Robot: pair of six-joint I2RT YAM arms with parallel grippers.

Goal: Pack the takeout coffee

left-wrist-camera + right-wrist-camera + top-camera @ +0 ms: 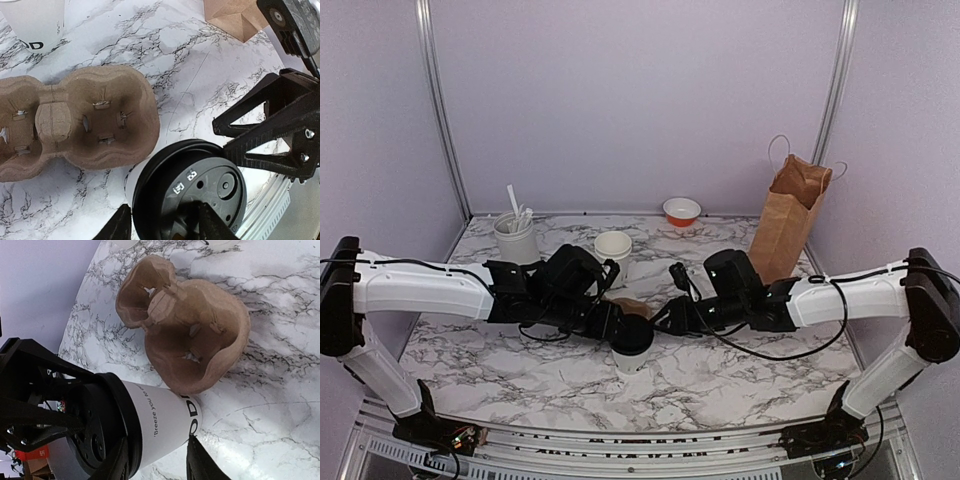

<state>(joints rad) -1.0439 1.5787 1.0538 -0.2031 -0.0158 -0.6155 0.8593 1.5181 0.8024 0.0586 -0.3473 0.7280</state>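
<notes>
The takeout coffee (632, 342), a white cup with a black lid (200, 185) and dark lettering (160, 422), stands upright on the marble table, its base against a brown pulp cup carrier (75, 125) (190, 335). My left gripper (612, 325) (167, 227) hovers at the lid with its jaws apart. One finger is beside the cup wall and the other shows over the lid top. My right gripper (670, 316) (157, 455) comes in from the right, rolled on its side. Its jaws are apart and the cup's side lies just beyond the fingertips.
A brown paper bag (788, 220) stands open at the back right. A white utensil holder (516, 238), a lidless white cup (613, 247) and a small orange bowl (681, 211) sit along the back. The carrier (633, 304) lies just behind the coffee.
</notes>
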